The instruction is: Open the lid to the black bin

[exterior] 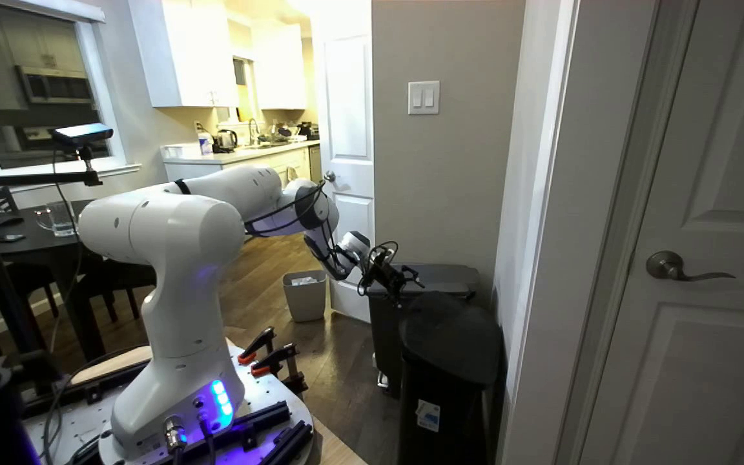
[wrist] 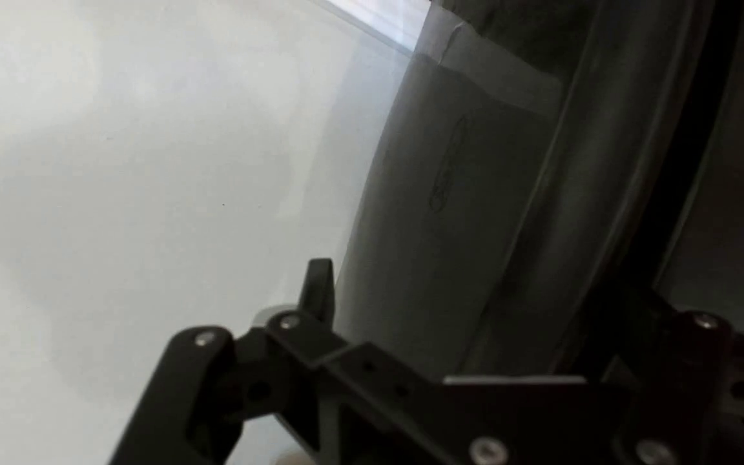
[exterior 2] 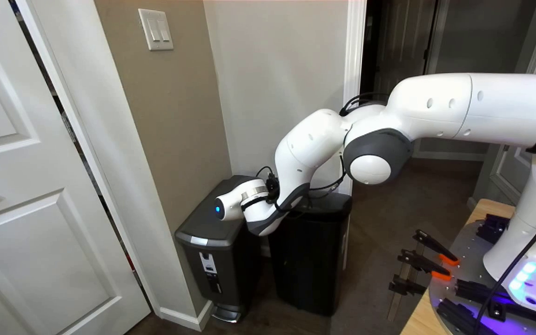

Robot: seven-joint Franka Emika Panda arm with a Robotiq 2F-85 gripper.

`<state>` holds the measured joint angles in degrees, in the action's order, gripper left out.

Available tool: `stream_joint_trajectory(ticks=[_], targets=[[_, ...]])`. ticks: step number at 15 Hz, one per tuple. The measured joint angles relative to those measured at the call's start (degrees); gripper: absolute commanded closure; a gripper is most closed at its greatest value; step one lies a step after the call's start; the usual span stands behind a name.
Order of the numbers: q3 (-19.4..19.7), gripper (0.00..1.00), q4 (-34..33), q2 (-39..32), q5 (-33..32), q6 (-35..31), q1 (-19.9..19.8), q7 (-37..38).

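Arm [exterior 2: 310, 144] stretched out and bent low beside a closed lid [exterior: 453, 329]

The arm stands upright on a round plate [exterior 2: 472, 253], folds over at its shoulder and runs out nearly level before the elbow breaks downward. In both exterior views the last links slope down toward the black bin [exterior 2: 307, 265]; the white wrist [exterior 2: 261, 216] turns off at an angle, a blue light [exterior 2: 217, 209] glowing at its end. The gripper [exterior: 409, 292] reaches out beyond the wrist in an exterior view, its end tipped downward.

In the wrist view the fingers [wrist: 318, 290] are spread wide apart, one clear against a pale surface [wrist: 139, 194], the other nearly lost in the dark. A dark curved panel [wrist: 456, 245] fills most of the gap beyond them; which bin it tops I cannot tell.

The black bin stands upright near a pale wall [exterior 2: 272, 70], a small light label [exterior: 428, 415] low on one side. Its lid curves across the top. In an exterior view the gripper shows close to the lid's far edge, though whether it touches there I cannot tell. Just beside the black bin stands a second dark bin [exterior 2: 224, 274] with a metal pedal [exterior 2: 226, 315] at its foot, and a small grey-tan bin [exterior: 305, 298] sits farther off, by a white door [exterior: 346, 116]
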<state>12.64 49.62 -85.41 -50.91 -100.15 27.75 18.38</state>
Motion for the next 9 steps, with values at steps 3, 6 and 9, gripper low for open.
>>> stream_joint_trajectory(ticks=[3,6,9], targets=[[-1.2,0.00,-1.5,0.0,0.4,1.2,-0.8,1.9],[-2.3,0.00,-2.6,0.2,3.0,1.3,-2.1,3.8],[-2.9,0.00,-2.9,0.8,6.0,1.3,-3.5,6.4]])
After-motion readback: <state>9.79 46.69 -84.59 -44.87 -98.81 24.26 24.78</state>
